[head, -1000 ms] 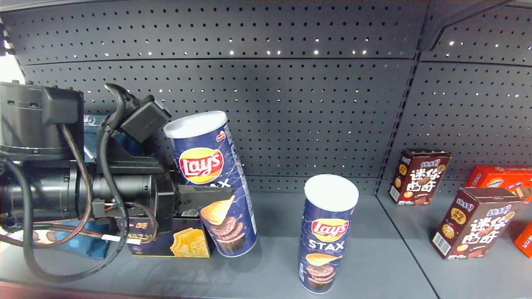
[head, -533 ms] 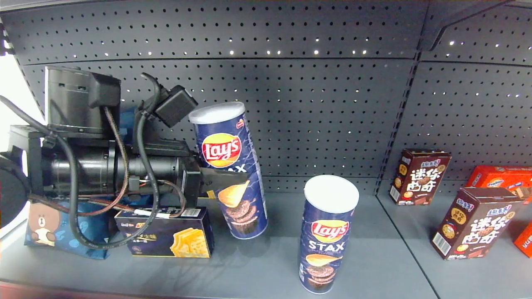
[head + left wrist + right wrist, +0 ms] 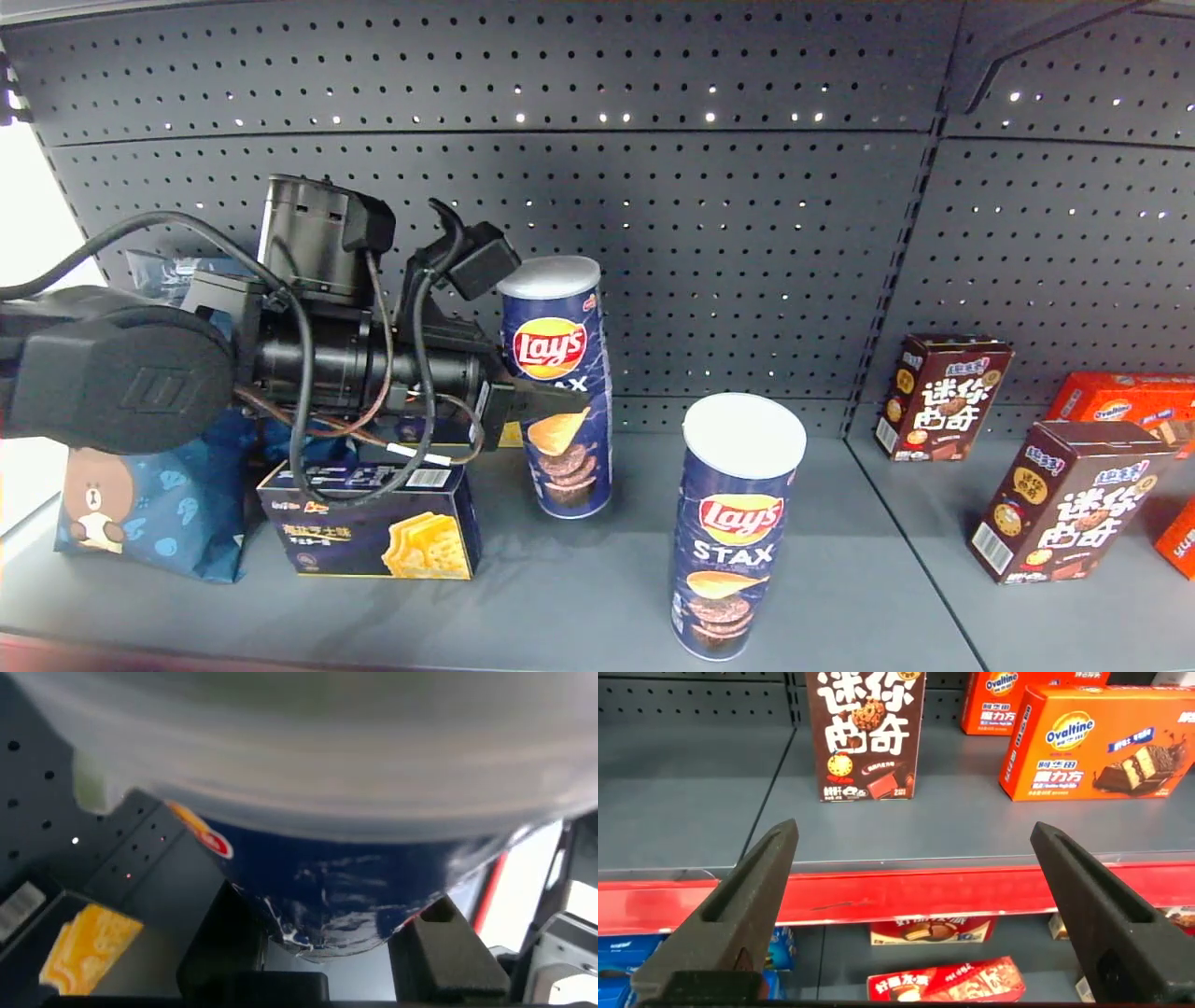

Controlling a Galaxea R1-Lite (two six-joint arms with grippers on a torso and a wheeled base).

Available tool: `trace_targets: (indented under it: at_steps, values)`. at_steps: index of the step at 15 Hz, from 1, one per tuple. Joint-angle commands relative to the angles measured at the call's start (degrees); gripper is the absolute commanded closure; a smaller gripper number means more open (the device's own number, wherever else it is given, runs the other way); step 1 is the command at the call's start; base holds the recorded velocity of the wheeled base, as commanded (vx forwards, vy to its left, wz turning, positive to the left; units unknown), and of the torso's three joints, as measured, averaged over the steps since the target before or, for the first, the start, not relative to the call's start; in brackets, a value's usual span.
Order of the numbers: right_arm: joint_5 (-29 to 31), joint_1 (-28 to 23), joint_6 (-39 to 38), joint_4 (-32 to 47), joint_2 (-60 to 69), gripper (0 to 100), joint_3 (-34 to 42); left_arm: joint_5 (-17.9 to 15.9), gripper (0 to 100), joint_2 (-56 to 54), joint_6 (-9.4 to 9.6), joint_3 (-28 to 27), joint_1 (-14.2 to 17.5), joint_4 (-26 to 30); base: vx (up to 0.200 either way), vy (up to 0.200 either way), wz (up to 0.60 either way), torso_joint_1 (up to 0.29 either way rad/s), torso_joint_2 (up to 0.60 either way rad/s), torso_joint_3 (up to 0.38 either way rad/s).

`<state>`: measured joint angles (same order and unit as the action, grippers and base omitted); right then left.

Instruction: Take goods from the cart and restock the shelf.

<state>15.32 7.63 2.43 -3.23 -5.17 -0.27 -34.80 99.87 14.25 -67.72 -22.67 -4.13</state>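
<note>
Left hand (image 3: 553,401) grips the can (image 3: 551,341) mid-body, upright at the back of the shelf (image 3: 597,588), near a box (image 3: 383,537). Released before its base sits flat, it may topple. Right hand (image 3: 915,829) gapes wide

Dark perforated back panel (image 3: 728,243), light glinting through its holes; bright glare at left edge.

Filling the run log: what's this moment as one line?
left jaws: shut on chip can, upright near shelf back | right jaws: open, empty | second chip can: standing on shelf, nearer front
</note>
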Motion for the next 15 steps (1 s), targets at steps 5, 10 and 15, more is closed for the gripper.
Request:
trace_targets:
  at_steps: [5,10,15]
  values:
    - [1.3,0.0,-0.1,-0.1,-0.3,0,0.0,0.0,100,9.5,0.51,-9.2,-1.5,0.1,0.0,0.0,0.0,0.0,0.0,0.0]
    - [1.2,0.0,0.1,0.0,-0.3,0,0.0,-0.5,100,15.7,4.65,-15.1,-1.9,1.3,0.0,0.0,0.0,0.0,0.0,0.0]
    - [1.2,0.0,0.1,0.0,-0.3,0,0.0,-0.6,100,21.4,4.65,-22.6,-3.1,1.3,0.0,0.0,0.0,0.0,0.0,0.0]
